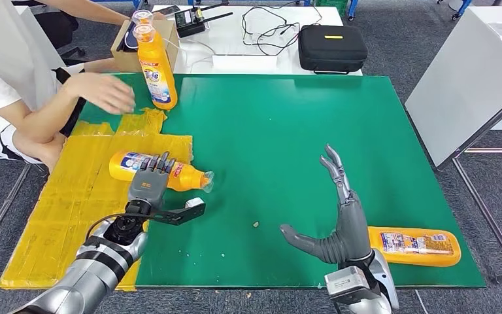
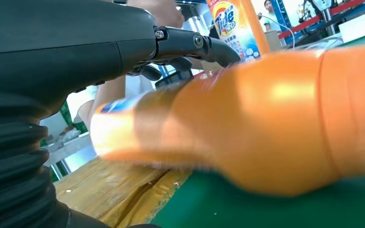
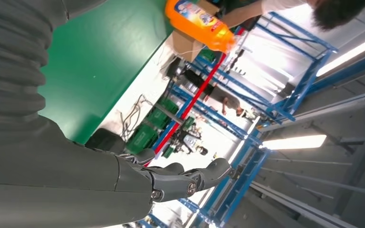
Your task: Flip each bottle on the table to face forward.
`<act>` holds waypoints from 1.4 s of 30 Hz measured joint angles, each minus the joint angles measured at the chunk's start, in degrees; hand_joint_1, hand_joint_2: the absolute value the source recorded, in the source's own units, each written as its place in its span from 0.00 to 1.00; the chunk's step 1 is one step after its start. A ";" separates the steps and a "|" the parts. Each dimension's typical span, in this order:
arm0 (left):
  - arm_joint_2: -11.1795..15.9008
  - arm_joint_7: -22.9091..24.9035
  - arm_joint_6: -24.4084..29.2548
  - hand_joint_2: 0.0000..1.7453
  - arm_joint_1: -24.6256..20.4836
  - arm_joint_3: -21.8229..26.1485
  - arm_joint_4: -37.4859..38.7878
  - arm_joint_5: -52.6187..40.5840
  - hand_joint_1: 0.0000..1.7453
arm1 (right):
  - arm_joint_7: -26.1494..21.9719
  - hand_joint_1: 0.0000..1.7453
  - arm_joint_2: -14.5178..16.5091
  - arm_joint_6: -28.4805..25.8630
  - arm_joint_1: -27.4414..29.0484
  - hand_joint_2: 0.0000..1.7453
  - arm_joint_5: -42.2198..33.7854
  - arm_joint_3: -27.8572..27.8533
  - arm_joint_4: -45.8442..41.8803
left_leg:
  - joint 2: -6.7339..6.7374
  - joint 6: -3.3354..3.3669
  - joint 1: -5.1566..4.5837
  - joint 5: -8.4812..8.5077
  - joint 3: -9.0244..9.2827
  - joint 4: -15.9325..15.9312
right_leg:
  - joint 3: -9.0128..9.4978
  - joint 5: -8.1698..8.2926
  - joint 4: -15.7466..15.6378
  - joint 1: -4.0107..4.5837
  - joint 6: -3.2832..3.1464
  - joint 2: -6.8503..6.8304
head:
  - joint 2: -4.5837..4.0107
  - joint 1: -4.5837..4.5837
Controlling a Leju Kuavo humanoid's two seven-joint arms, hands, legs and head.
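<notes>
One bottle (image 1: 160, 171) flat under left hand (image 1: 151, 180) — cap rightward

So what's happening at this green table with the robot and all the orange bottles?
The robot is sorting out detergent bottles on the green table. Its left hand rests over a bottle lying on its side at the edge of the yellow taped patch. Its right hand is raised, open and empty, with another lying bottle beside it near the table's front edge. A person's hand reaches toward a third bottle standing upright at the back.
</notes>
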 joint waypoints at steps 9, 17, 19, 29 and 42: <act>-2.08 -10.59 6.08 1.00 8.61 4.18 -12.19 17.09 0.00 | 3.81 0.00 -0.55 -6.32 0.75 1.00 12.26 0.01 0.08 | 0.02 0.00 -0.04 -0.04 -0.16 0.01 | -0.15 -0.01 -0.01 -0.01 0.01 0.00 | 0.00 0.00; -3.81 -20.56 2.22 1.00 19.96 6.58 -28.29 36.04 0.00 | 15.00 0.00 -5.06 -7.06 2.42 1.00 30.50 -0.37 3.27 | 0.00 0.01 -0.05 -0.11 -0.18 0.00 | -0.18 -0.04 -0.04 -0.02 0.02 0.01 | 0.00 -0.01; -4.00 -21.26 -0.74 1.00 23.17 6.64 -32.18 39.29 0.00 | 16.78 0.00 -6.92 -6.65 3.30 1.00 32.47 -1.48 4.53 | -0.02 0.03 -0.08 -0.13 -0.20 0.00 | -0.20 -0.05 -0.05 -0.05 0.02 0.00 | 0.00 0.00; -4.12 -25.18 -8.87 1.00 31.68 7.08 -41.52 51.21 0.00 | 12.77 0.00 -15.50 -2.14 10.51 1.00 27.42 -12.49 7.88 | -0.07 0.07 -0.13 -0.16 -0.22 0.01 | -0.21 -0.06 -0.07 -0.13 0.04 -0.01 | 0.00 -0.01; -4.30 -25.65 -10.90 1.00 32.80 7.11 -43.29 53.05 0.00 | 11.65 0.00 -19.65 5.33 17.59 1.00 25.76 -22.54 8.03 | 0.03 0.06 -0.12 -0.21 -0.15 0.00 | -0.21 -0.05 -0.07 -0.12 0.03 0.03 | 0.00 -0.02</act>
